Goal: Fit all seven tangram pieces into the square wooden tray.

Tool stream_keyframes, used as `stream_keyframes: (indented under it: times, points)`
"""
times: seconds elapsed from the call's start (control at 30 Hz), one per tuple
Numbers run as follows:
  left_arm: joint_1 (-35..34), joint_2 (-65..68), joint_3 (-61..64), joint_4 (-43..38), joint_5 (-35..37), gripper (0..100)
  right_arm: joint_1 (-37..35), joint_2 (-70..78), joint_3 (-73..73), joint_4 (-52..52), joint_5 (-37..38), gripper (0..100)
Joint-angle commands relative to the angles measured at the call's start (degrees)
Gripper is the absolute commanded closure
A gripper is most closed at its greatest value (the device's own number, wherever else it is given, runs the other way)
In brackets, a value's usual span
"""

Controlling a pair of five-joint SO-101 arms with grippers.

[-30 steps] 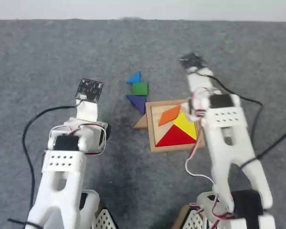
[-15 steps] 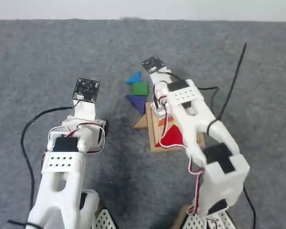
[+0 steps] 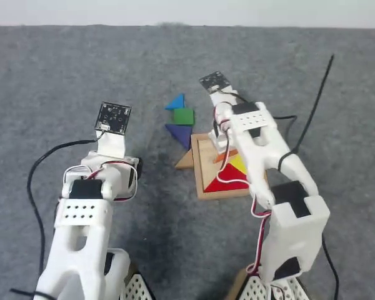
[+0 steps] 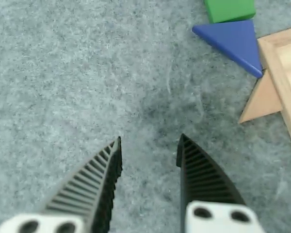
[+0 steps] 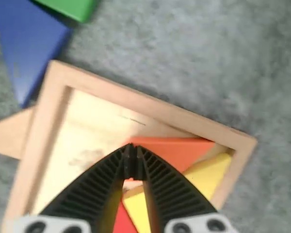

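Pale wooden tray (image 5: 150, 108) holds orange piece (image 5: 179, 150), yellow piece (image 5: 208, 174), red piece (image 3: 228, 182).

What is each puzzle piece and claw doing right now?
square wooden tray, partly filled
orange piece, in tray
yellow triangle, in tray
red triangle, in tray
green square, outside tray
dark blue triangle, outside tray
light blue triangle, outside tray
tan wooden triangle, outside, beside tray
left gripper, open, empty
right gripper, shut above tray
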Motion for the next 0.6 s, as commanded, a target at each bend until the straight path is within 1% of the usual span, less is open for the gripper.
stream_keyframes:
  times: [0.0, 0.3, 0.4, 0.57]
  points:
    - [0.09, -0.53, -0.22, -1.32, 0.7, 82, 3.82, -0.13, -2.02, -0.84, 1.41, 99.1]
    - [0.09, -0.53, -0.13, -1.32, 0.7, 82, 8.48, -0.4, -2.02, -0.84, 2.46, 99.1]
    - [0.09, -0.53, -0.13, -1.32, 0.7, 82, 7.96, -1.19, -2.29, -0.48, 2.29, 99.1]
    - [0.09, -0.53, -0.13, -1.41, 0.7, 82, 3.21, -6.46, -2.29, -0.48, -2.02, 99.1]
